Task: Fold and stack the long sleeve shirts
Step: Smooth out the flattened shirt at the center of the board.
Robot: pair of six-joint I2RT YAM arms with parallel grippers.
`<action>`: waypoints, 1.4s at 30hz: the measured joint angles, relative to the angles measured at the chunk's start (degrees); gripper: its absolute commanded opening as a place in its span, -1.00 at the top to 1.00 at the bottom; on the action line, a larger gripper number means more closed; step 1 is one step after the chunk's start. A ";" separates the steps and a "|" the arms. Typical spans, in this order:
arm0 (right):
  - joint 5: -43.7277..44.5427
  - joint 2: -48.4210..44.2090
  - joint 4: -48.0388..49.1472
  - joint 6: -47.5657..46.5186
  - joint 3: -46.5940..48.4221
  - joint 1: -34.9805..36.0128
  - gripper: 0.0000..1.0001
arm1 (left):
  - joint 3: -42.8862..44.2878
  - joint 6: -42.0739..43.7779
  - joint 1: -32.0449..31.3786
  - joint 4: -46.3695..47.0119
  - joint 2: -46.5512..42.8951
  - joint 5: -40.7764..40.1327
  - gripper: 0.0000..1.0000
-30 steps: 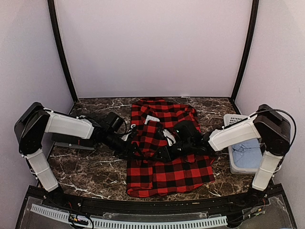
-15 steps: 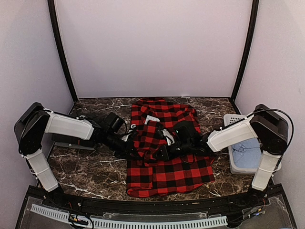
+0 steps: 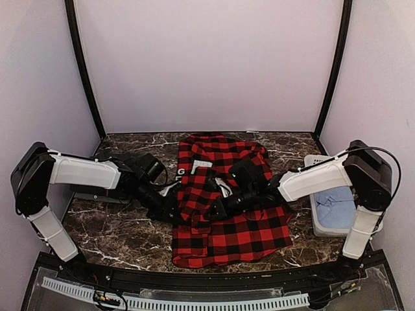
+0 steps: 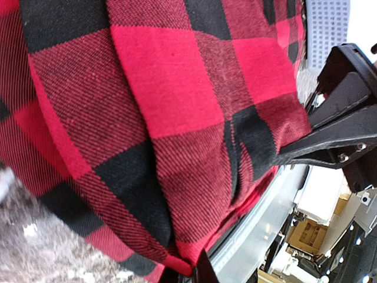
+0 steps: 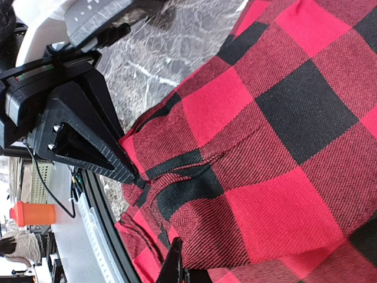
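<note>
The red-and-black flannel shirt (image 3: 227, 223) lies spread across the middle of the marble table, with a white label (image 3: 202, 166) near its collar. A fold in its middle is bunched up between the two arms. My left gripper (image 3: 175, 211) pinches the left side of this fold, and in the left wrist view its tips (image 4: 189, 273) are shut on the checked cloth (image 4: 177, 106). My right gripper (image 3: 217, 208) holds the fold from the right, and its tips (image 5: 181, 270) are shut on the cloth (image 5: 277, 147). No other shirt shows.
A white basket (image 3: 316, 164) holding light blue cloth (image 3: 337, 208) stands at the right edge. A dark flat thing (image 3: 97, 192) lies under the left forearm. Black frame posts (image 3: 83, 68) stand at the back corners. An orange cup (image 5: 32, 213) sits beyond the table.
Both grippers went from partly open to shut on the flannel's middle fold. The bunched cloth has shifted a little to the left and toward the front with them.
</note>
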 measured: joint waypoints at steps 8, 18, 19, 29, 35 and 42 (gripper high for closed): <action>-0.63 0.00 -2.43 1.36 0.09 1.09 1.00 | -1.40 -0.02 -1.03 -2.67 -1.16 2.12 1.00; -2.84 1.22 -4.81 2.40 0.50 1.49 1.00 | -1.40 0.02 -1.68 -4.52 -1.16 3.82 1.00; -3.17 1.27 -5.09 2.47 0.55 1.51 1.00 | -1.38 0.04 -1.68 -4.81 -1.16 4.11 1.00; -4.48 2.36 -10.32 2.34 3.37 1.55 0.39 | -0.94 1.25 -1.66 -7.61 -0.26 4.26 0.43; -0.76 1.90 -14.82 0.46 3.34 1.60 0.19 | -0.94 0.92 -1.60 -8.98 -0.28 0.66 0.17; 7.98 -3.34 -18.45 -1.31 3.30 1.36 0.25 | -0.50 0.15 3.15 -8.41 -3.19 -5.99 0.23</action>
